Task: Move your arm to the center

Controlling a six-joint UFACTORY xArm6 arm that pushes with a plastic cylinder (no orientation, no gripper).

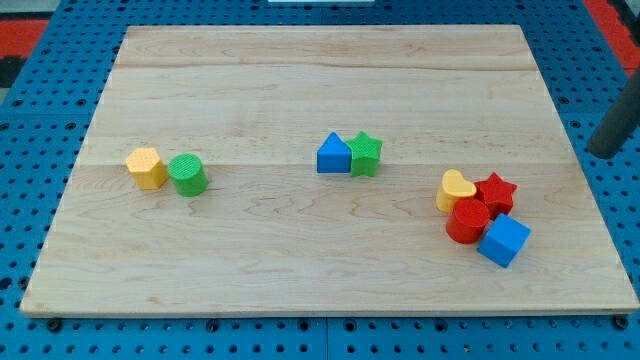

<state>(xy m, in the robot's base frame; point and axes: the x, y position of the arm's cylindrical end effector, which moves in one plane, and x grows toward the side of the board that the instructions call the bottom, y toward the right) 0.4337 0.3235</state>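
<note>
While the wooden surface (pixel 300 240) is lying on a blue pegboard (pixel 40 120), three groups of blocks are sitting on it. Taking the blue house-shaped block (pixel 333 154) near the middle of the surface as the landmark, a green star block (pixel 366 154) is touching its side toward the view's right. Well apart toward the view's left of the blue house-shaped block, a yellow hexagonal block (pixel 147 167) and a green cylinder (pixel 187 174) are standing just beside each other. Toward the view's right and bottom of it, four blocks are crowding together: a yellow heart block (pixel 456 189), a red star block (pixel 495 192), a red cylinder (pixel 468 220) and a blue cube (pixel 504 241).

My tip (pixel 604 153) is sitting far toward the view's right of the blue house-shaped block, off the edge of the surface over the pegboard, with the dark rod slanting up out of the view. It is touching no block. The rod is carrying no fingers, so there is nothing spread or pinching. Between my tip and the blue house-shaped block, bare wood is showing, with the four-block cluster lying lower in the view than that line.
</note>
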